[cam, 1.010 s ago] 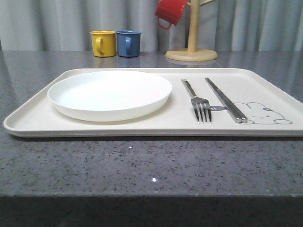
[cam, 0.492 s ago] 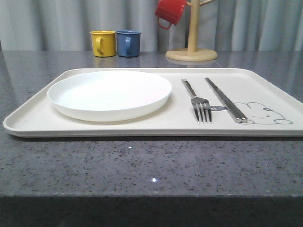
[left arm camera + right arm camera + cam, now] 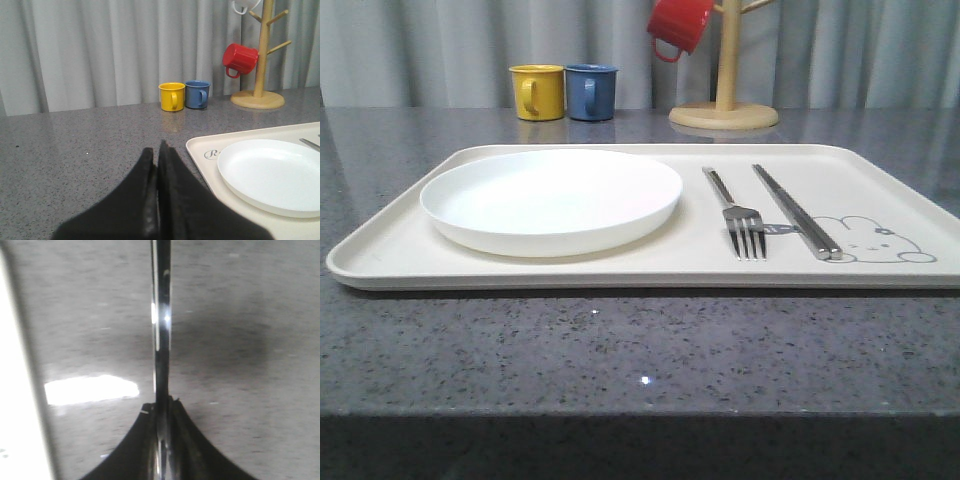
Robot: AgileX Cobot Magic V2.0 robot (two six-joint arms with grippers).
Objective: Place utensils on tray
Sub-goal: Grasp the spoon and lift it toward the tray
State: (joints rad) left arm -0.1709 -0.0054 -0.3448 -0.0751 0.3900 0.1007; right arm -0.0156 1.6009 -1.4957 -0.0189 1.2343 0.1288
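The cream tray [image 3: 880,190] lies across the grey table. On it sit the round white plate [image 3: 552,198] at the left, the silver fork [image 3: 740,215] and the pair of metal chopsticks [image 3: 795,210] to its right, beside the rabbit drawing. My left gripper [image 3: 159,150] is shut and holds nothing. It hovers over the bare table just off the tray's [image 3: 200,150] corner, near the plate [image 3: 272,175]. My right gripper [image 3: 162,402] is shut on a slim shiny metal handle, the spoon [image 3: 161,315]. Its bowl is out of view. A pale tray edge [image 3: 15,390] runs alongside.
A yellow mug [image 3: 538,91] and a blue mug [image 3: 591,91] stand behind the tray. A red mug [image 3: 678,25] hangs on a wooden mug tree [image 3: 725,100] at the back. The table's front edge lies close to the tray's near rim.
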